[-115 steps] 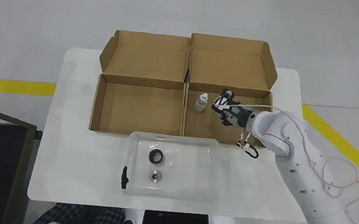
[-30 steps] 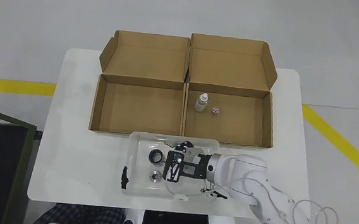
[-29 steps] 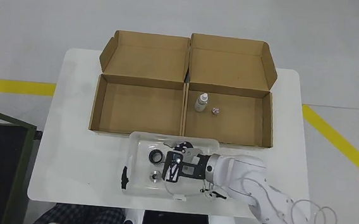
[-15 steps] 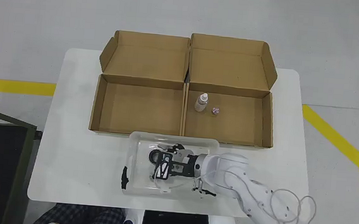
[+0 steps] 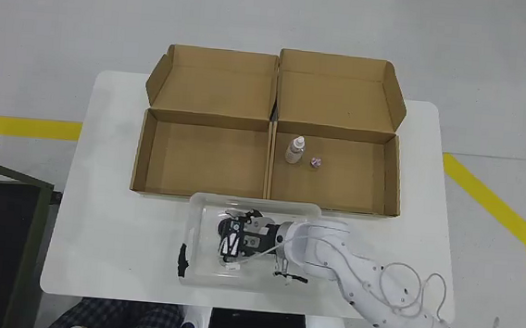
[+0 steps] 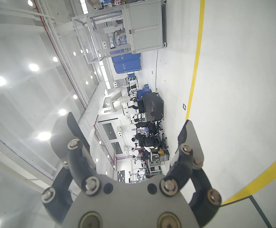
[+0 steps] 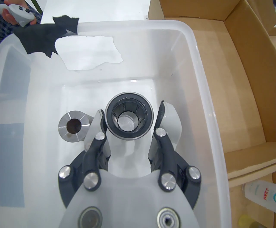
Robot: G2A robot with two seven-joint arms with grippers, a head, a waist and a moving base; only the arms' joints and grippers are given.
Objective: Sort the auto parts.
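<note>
A black ring-shaped bearing [image 7: 130,136] stands on the floor of the clear plastic bin [image 7: 200,71]. My right gripper [image 7: 131,109] is open and straddles it, one finger against its side and the other a little apart. A silver metal cylinder [image 7: 74,126] with a hole sits just beside that finger. From above, the right gripper [image 5: 234,237] is low in the bin's [image 5: 206,202] left half, over the bearing. My left gripper [image 6: 128,119] is open and holds nothing; it points out at the room.
Two open cardboard boxes stand behind the bin: the left box [image 5: 203,157] and the right box [image 5: 355,176], which holds a small bottle [image 5: 295,149] and a small part [image 5: 315,162]. Black tape [image 7: 41,38] sticks to the bin's rim.
The right arm came from the right box, leaving the small part there, down into the bin. Over the last second it slid left until its fingers stood around the bearing.
</note>
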